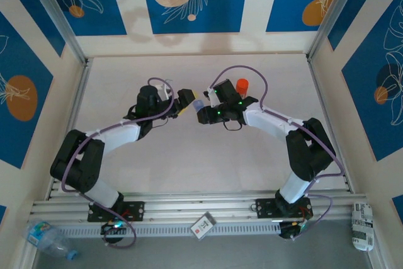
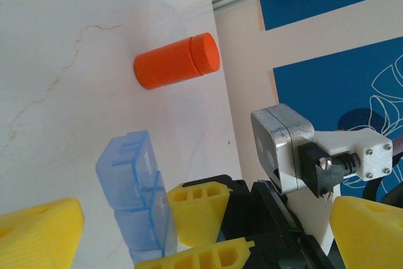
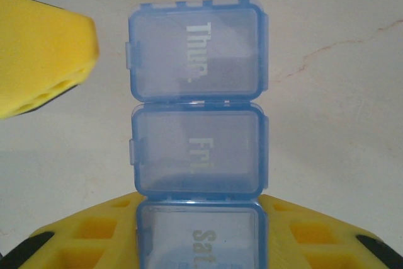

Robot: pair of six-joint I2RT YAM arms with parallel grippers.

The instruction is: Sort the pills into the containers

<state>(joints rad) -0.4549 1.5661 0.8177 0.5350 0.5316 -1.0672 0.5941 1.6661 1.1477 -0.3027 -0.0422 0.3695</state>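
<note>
The right pincer (image 3: 201, 237) is closing its yellow moulded fingers (image 3: 94, 234), which have open pockets in their faces, on both long sides of the pill container (image 3: 196, 155). It is gripping at the end compartment nearest the wrist. The container is a flat strip of translucent blue plastic with a smooth, slightly glossy surface. It is showing a row of rounded-corner lids with small tabs along one edge. White letters on the lids are reading "Sat.", then "Fri.", then "Thur." towards the free end, which is sticking out beyond the fingers. Beneath the container the counter (image 3: 340, 124) is showing matte white with faint brownish veins like marble. The container is not touching it.

The left pincer (image 1: 188, 101) is standing wide open just beside the container's free end, and one blunt yellow fingertip (image 3: 44, 55) is hanging near the "Thur." lid without touching it. Beyond the container, apart from it, a plain orange cylindrical bottle (image 2: 176, 62) with a flat cap is sitting on the counter.
</note>
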